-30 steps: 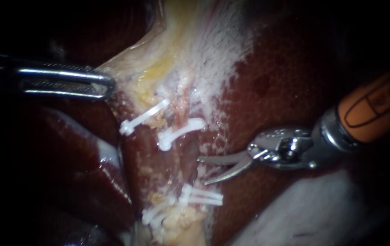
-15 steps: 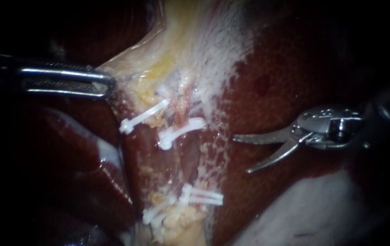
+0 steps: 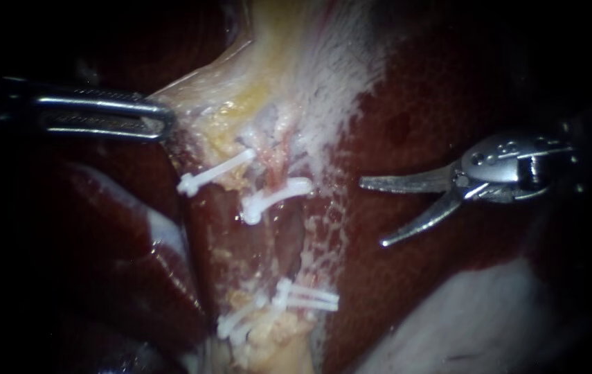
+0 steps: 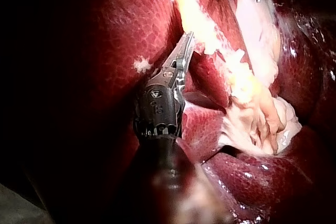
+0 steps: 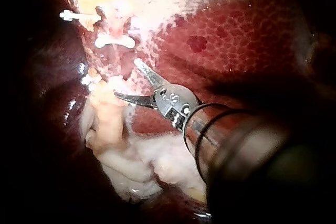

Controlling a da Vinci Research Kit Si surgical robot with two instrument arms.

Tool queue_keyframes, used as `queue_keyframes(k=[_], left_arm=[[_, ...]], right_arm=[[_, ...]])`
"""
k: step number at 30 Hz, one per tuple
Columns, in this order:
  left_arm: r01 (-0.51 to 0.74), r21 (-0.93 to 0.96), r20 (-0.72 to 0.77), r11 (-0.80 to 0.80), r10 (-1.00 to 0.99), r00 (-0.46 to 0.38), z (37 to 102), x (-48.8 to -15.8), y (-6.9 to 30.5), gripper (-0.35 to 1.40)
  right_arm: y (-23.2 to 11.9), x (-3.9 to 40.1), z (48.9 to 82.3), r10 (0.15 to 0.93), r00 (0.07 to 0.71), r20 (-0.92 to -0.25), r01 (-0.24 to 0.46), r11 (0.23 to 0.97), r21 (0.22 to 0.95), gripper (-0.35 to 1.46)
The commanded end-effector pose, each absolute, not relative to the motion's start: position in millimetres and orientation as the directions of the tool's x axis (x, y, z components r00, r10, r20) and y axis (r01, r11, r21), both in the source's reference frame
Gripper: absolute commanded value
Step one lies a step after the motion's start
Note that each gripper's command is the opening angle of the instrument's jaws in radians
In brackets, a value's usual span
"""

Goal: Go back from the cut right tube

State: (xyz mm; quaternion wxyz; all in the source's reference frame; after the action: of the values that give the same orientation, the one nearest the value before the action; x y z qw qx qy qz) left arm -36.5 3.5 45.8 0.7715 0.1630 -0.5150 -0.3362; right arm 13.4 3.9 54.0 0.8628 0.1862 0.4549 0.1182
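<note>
While its two curved, smooth metal blades stood wide apart with nothing between them, the right instrument (image 3: 372,213) hung over the glossy, mottled dark-red liver (image 3: 413,125), well apart from the cut right tube (image 3: 276,166). That pinkish, stringy tube was cut through between white plastic clips, with the upper clip (image 3: 275,197) across its stump and the lower clips (image 3: 306,299) beneath. The left instrument (image 3: 164,125) held its long slotted jaws closed on the edge of the pale yellowish tissue (image 3: 254,76). Bare liver lay open all around the blades.
</note>
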Motion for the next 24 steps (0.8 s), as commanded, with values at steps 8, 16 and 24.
queue_keyframes(k=[8, 16, 24], left_arm=[[0.357, 0.599, 0.674, 0.716, -0.692, 0.258, 47.9, -37.6, 2.9, -0.35], [0.352, 0.614, 0.655, 0.707, -0.705, 0.273, 50.5, -39.1, 1.6, -0.35], [0.34, 0.626, 0.643, 0.702, -0.711, 0.284, 51.6, -40.3, 0.5, -0.35]], right_arm=[[3.6, 13.4, 53.6, 0.362, 0.566, -0.74, -0.035, 0.908, 0.417, 1.43], [3.6, 13.3, 53.6, 0.351, 0.566, -0.746, -0.029, 0.913, 0.408, 1.43], [3.6, 13.1, 53.6, 0.352, 0.566, -0.745, -0.03, 0.913, 0.408, 1.43]])
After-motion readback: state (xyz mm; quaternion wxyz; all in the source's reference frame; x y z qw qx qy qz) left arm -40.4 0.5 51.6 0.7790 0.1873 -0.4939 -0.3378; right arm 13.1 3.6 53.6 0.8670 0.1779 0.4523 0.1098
